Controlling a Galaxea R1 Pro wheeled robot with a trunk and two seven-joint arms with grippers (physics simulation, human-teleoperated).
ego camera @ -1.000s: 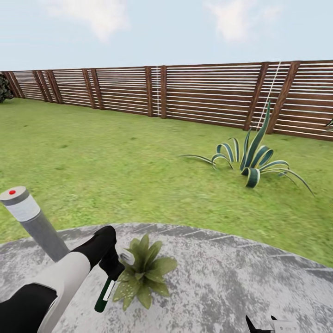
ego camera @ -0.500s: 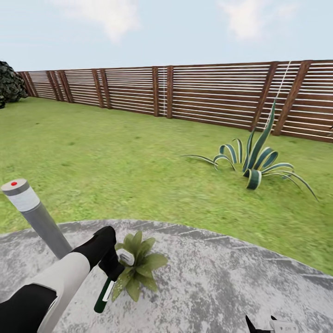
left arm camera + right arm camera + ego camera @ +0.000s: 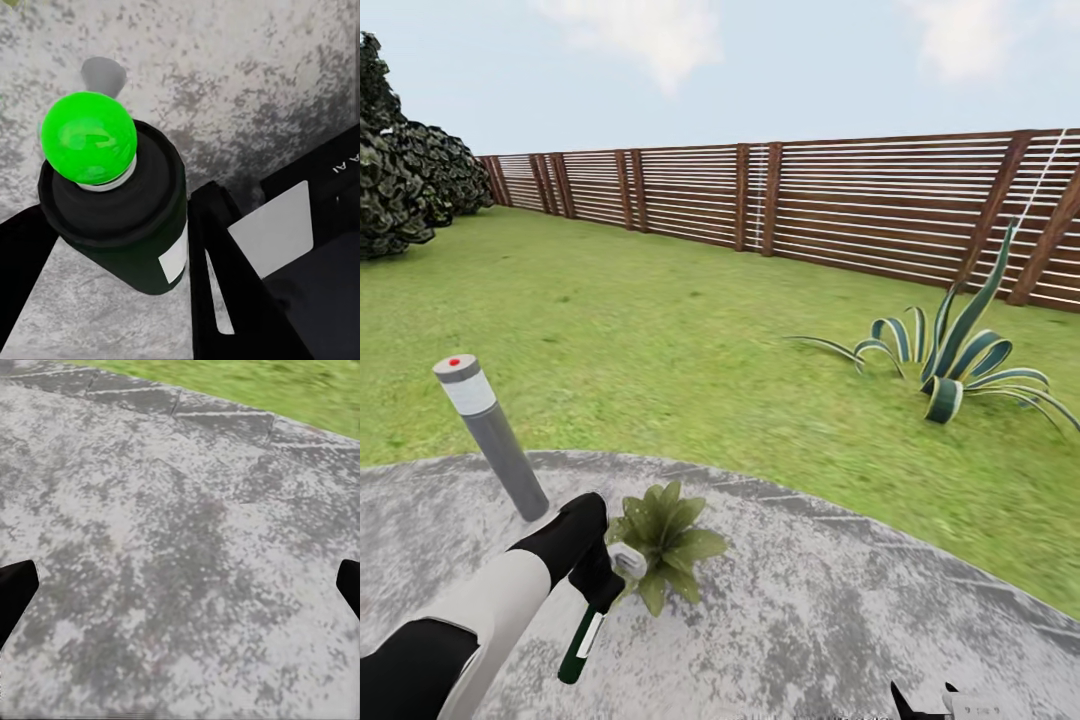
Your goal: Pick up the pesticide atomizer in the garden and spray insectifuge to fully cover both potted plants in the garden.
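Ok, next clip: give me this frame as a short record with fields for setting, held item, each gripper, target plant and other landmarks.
setting: round grey paved patio bordered by lawn, slatted wooden fence behind
held item: pesticide atomizer, dark green, nozzle head towards the plant
left gripper: shut on the atomizer
right gripper: open, over bare paving
target plant: potted plant on the patio, right beside the nozzle
other landmarks: grey bollard lamp, striped agave, dark bushes

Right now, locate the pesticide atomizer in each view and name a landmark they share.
Head view: pesticide atomizer low left, in the left gripper, beside the potted plant.
Left wrist view: bottle centre-left, between the fingers.
Right wrist view: not in it.
Shared landmark: the mottled grey patio.
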